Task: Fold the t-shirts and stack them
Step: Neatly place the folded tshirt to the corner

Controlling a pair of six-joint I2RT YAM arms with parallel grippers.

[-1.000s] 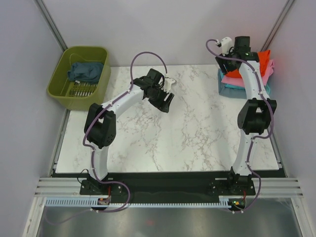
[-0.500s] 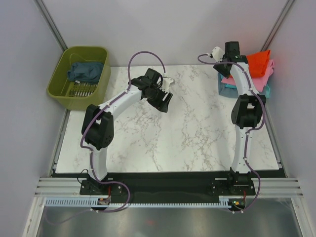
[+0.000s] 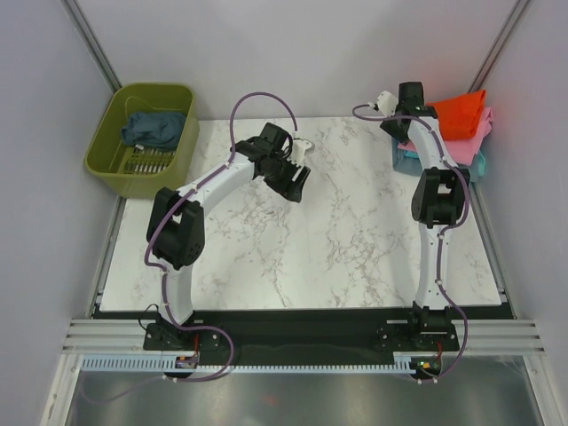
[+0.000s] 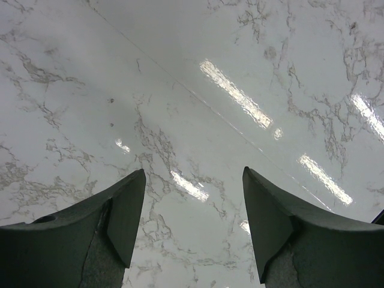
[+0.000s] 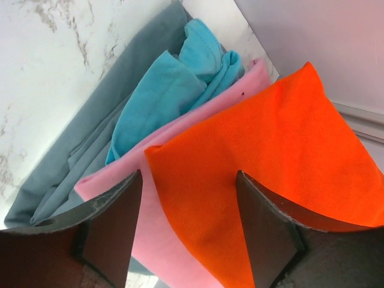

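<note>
A folded stack of t-shirts sits at the table's far right corner: the orange-red t-shirt (image 3: pixel 463 114) on top, the pink t-shirt (image 3: pixel 480 133) under it, the light teal t-shirt (image 3: pixel 477 164) lower. In the right wrist view the orange-red shirt (image 5: pixel 270 150) lies over the pink one (image 5: pixel 156 222), with the teal (image 5: pixel 162 96) and a grey-blue layer (image 5: pixel 84 156) below. My right gripper (image 5: pixel 189 180) is open and empty just above the stack; it sits at the stack's left edge in the top view (image 3: pixel 410 96). My left gripper (image 3: pixel 295 184) is open and empty above bare marble (image 4: pixel 192 180). A dark slate-blue t-shirt (image 3: pixel 153 129) lies in the basket.
The olive-green plastic basket (image 3: pixel 105 164) stands off the table's far left corner. The white marble table (image 3: pixel 337 240) spreads between the arms. Grey walls close in on both sides, the right wall right beside the stack.
My right gripper has come down toward the stack, with the orange-red shirt still on top. The left arm has barely moved.
</note>
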